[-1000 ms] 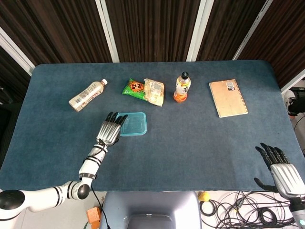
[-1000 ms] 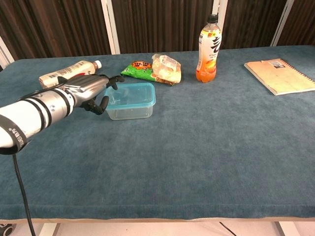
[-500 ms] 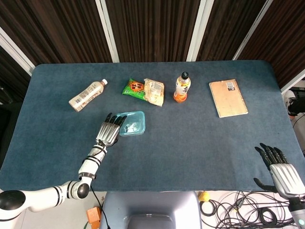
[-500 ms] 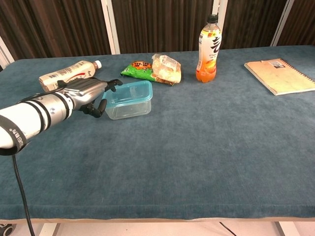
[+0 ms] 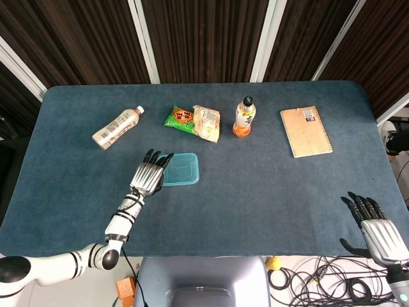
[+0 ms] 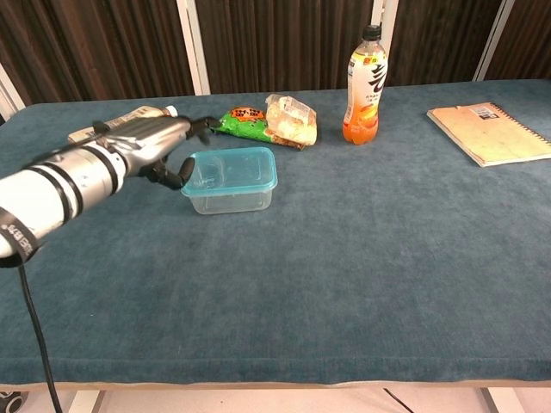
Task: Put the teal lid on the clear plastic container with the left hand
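1. My left hand [image 5: 147,176] is higher than it was half a second ago; in the chest view it now hovers at the container's left edge, fingers spread, grasping nothing.
2. The clear plastic container [image 6: 229,183] sits level again; half a second ago it was tipped up on one side.
3. It has also slid a touch to the right and nearer since then.
4. The teal lid [image 5: 180,169] lies flat across the container's top, its rim lining up with the walls all round.
5. The container rests on the blue table [image 5: 255,185], left of centre, near side of the green snack packet [image 5: 179,118].
6. My right hand [image 5: 377,231] hangs off the near right corner, fingers spread and released, much as before.
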Tool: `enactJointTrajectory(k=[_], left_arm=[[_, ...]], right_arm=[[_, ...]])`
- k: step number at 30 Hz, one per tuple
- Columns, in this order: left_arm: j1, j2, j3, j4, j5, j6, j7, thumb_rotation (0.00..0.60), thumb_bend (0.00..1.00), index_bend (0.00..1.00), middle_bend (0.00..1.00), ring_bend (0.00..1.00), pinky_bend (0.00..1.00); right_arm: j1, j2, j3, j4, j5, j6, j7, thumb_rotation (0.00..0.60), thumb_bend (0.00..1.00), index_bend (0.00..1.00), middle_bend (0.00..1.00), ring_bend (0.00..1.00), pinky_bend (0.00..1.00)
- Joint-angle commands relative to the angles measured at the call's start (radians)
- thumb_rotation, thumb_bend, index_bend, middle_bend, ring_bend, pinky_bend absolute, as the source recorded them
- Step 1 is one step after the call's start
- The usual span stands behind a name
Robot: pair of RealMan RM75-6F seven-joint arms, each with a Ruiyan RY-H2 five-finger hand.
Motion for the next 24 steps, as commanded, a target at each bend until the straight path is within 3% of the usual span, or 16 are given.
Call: enactJointTrajectory(k=[1,4,6,11,13,15,17,20,24], left_arm=[[0.087,0.141,0.014,-0.212,0.182,0.177,-0.111,0.600,0.56,0.00,0.02,0.00,0.00],[0.182,0.261,0.085,-0.357,0.301,0.282,-0.194,0.600,0.52,0.00,0.02,0.00,0.00],[0.265,0.345,0.168,-0.433,0.401,0.360,-0.277,0.600,0.50,0.00,0.02,0.00,0.00],[0.471,0.503,0.403,-0.469,0.594,0.525,-0.468,0.600,0.42,0.00,0.02,0.00,0.00],[0.534,0.532,0.453,-0.458,0.629,0.584,-0.557,0.600,0.42,0.00,0.02,0.00,0.00],[0.590,0.536,0.470,-0.412,0.661,0.653,-0.630,0.600,0.42,0.00,0.01,0.00,0.00],[0.608,0.567,0.485,-0.399,0.668,0.647,-0.575,0.600,0.42,0.00,0.01,0.00,0.00],[0.637,0.571,0.450,-0.421,0.638,0.660,-0.488,0.600,0.42,0.00,0.01,0.00,0.00],[0.642,0.585,0.437,-0.440,0.636,0.630,-0.485,0.600,0.41,0.00,0.01,0.00,0.00]], right_arm=[[-0.003,0.000,-0.001,-0.001,-0.002,0.005,-0.003,0.600,0.18,0.00,0.00,0.00,0.02],[-0.009,-0.001,-0.002,-0.003,-0.003,0.015,-0.013,0.600,0.18,0.00,0.00,0.00,0.02],[-0.014,-0.004,-0.003,-0.005,0.001,0.019,-0.026,0.600,0.18,0.00,0.00,0.00,0.02],[-0.020,-0.011,0.002,-0.018,0.033,0.014,-0.068,0.600,0.18,0.00,0.00,0.00,0.02],[-0.021,-0.012,0.005,-0.024,0.046,0.011,-0.082,0.600,0.18,0.00,0.00,0.00,0.02],[-0.022,-0.012,0.010,-0.034,0.060,0.010,-0.093,0.600,0.18,0.00,0.00,0.00,0.02],[-0.023,-0.013,0.015,-0.039,0.068,0.014,-0.104,0.600,0.18,0.00,0.00,0.00,0.02],[-0.029,-0.019,0.018,-0.048,0.070,0.027,-0.126,0.600,0.18,0.00,0.00,0.00,0.02],[-0.036,-0.023,0.014,-0.049,0.064,0.036,-0.139,0.600,0.18,0.00,0.00,0.00,0.02]])
